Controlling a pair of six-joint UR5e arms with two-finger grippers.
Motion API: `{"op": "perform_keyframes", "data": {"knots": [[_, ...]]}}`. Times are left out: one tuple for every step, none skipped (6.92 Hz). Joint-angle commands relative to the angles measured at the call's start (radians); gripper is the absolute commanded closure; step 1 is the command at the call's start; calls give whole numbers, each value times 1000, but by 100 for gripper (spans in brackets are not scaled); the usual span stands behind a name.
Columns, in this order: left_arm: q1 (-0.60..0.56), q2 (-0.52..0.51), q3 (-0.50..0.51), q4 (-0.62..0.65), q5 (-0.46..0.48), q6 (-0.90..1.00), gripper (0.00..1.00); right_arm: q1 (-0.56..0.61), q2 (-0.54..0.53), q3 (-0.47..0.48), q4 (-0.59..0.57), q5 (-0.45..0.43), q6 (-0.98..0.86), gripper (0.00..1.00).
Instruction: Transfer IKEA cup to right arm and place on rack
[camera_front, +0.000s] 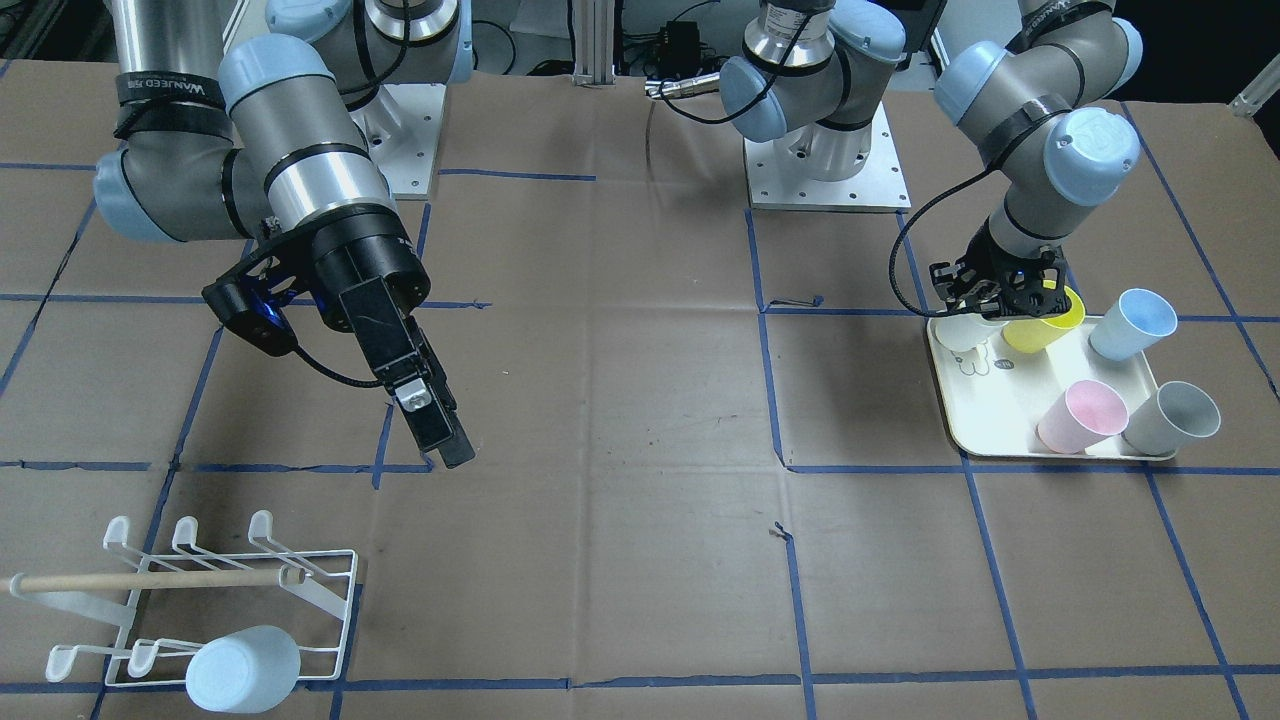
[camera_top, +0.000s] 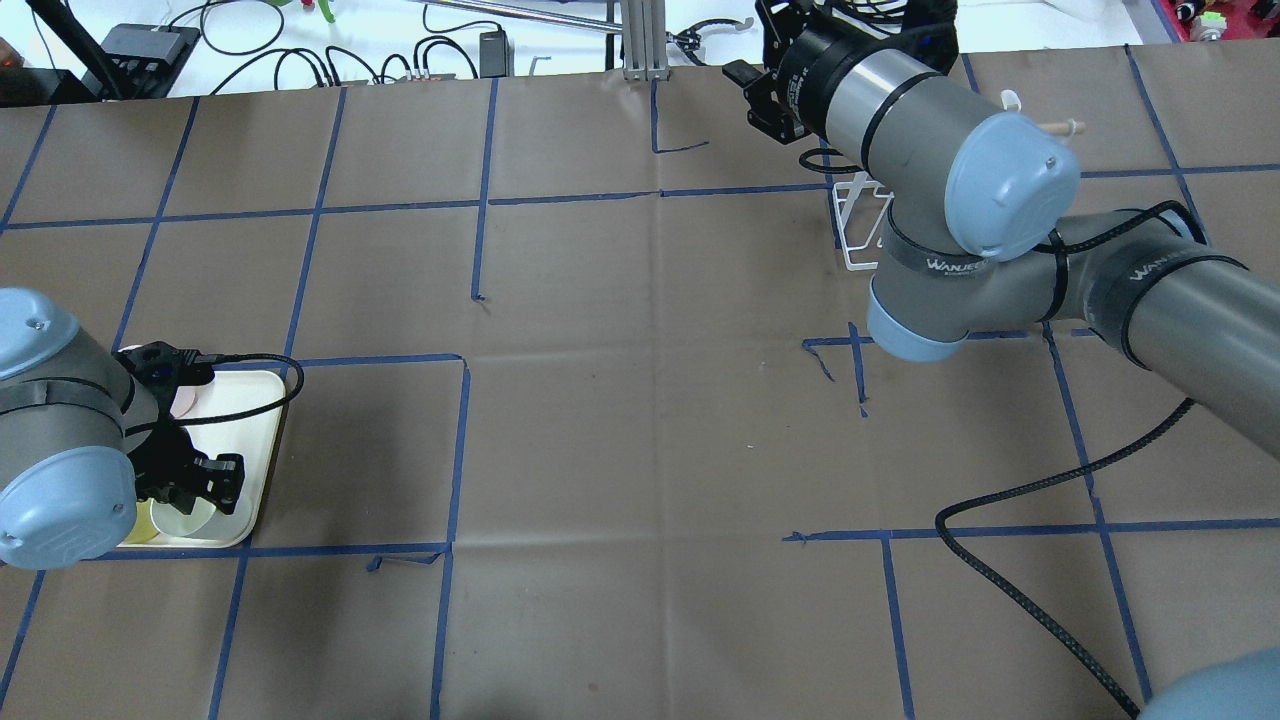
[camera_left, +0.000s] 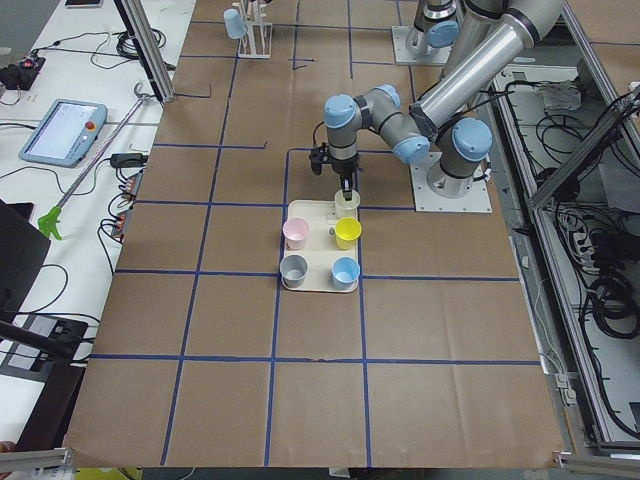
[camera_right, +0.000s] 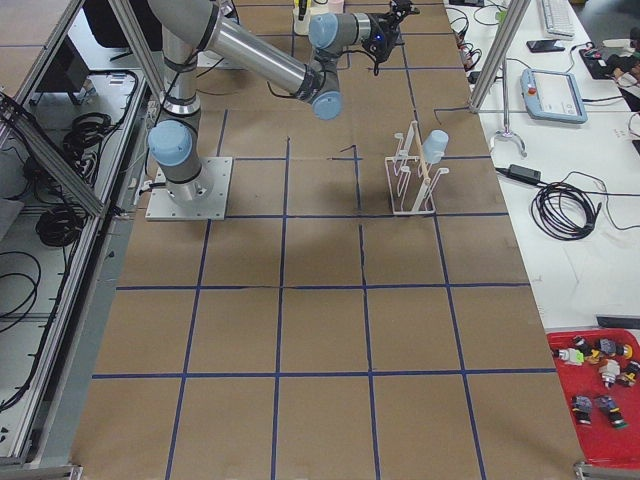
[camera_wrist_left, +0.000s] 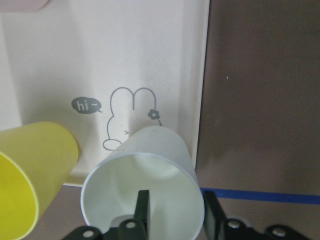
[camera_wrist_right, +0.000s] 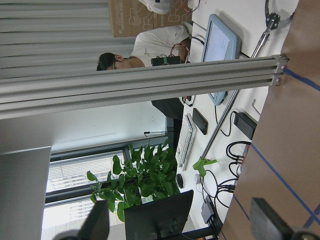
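A white cup (camera_front: 962, 335) stands on the cream tray (camera_front: 1000, 425), at the corner nearest the robot. My left gripper (camera_front: 978, 312) is low over it. In the left wrist view the gripper (camera_wrist_left: 175, 200) straddles the wall of the cup (camera_wrist_left: 115, 200): one finger is inside the rim and one outside, with a gap left, so it is not clamped. My right gripper (camera_front: 445, 435) hangs open and empty above the table, its fingers wide apart in the right wrist view (camera_wrist_right: 182, 225). The white wire rack (camera_front: 230, 590) stands beyond it and holds a pale blue cup (camera_front: 243, 668).
The tray also carries a yellow cup (camera_front: 1045, 322) right beside the white one, a blue cup (camera_front: 1133, 323), a pink cup (camera_front: 1082, 415) and a grey cup (camera_front: 1172, 418). Brown paper with blue tape lines covers the table between tray and rack.
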Motion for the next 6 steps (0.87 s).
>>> {"op": "perform_keyframes", "data": {"knots": [[-1, 2, 10, -1, -32, -1, 100, -4, 10, 2, 5, 0, 0, 0], [-4, 8, 48, -2, -78, -4, 100, -6, 25, 2, 6, 0, 0, 0], [-9, 19, 112, -21, -110, -5, 100, -6, 42, 2, 8, 0, 0, 0], [-12, 22, 207, -113, -112, -2, 100, -7, 49, 2, 8, -2, 0, 0], [-15, 9, 334, -246, -112, -2, 100, -12, 55, -2, 8, 0, 0, 0], [-20, -8, 452, -360, -117, -1, 100, -24, 63, 4, -2, 0, 0, 0]]}}
